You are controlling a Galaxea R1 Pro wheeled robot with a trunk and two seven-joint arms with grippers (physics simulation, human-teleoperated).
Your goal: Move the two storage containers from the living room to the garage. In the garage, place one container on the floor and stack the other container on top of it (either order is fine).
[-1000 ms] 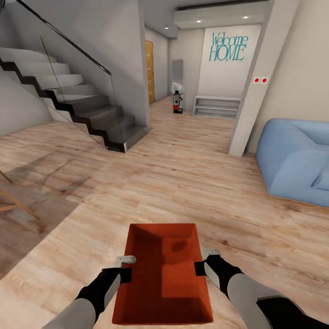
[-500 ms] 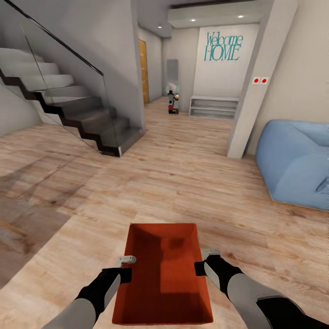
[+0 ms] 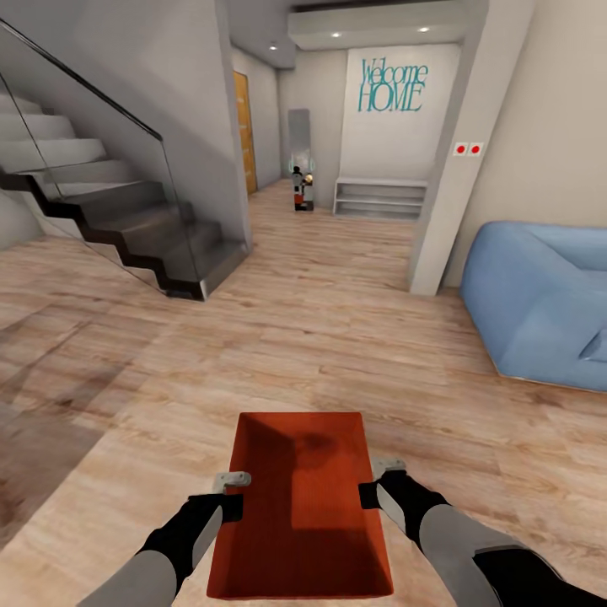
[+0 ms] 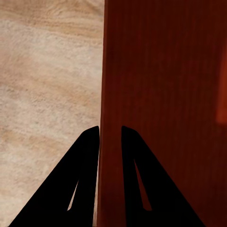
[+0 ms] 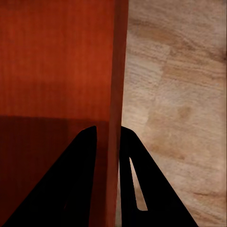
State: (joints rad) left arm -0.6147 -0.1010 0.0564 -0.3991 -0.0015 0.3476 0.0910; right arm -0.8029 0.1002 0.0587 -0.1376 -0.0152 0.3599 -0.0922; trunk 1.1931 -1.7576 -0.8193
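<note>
One red-orange storage container, open-topped and empty, is held level in front of me above the living room's wood-plank floor. My left gripper is shut on its left wall, and the left wrist view shows both black fingers straddling that wall. My right gripper is shut on the right wall. In the right wrist view its fingers pinch the thin rim.
A dark staircase with a glass railing rises at the left. A white pillar and a blue sofa stand at the right. Ahead, a hallway leads to a white low shelf under the "Welcome HOME" wall and a wooden door.
The whole view has shifted: staircase, hallway and sofa slid leftward and closer, so the camera moved. The container and both grippers keep the same place in the picture.
</note>
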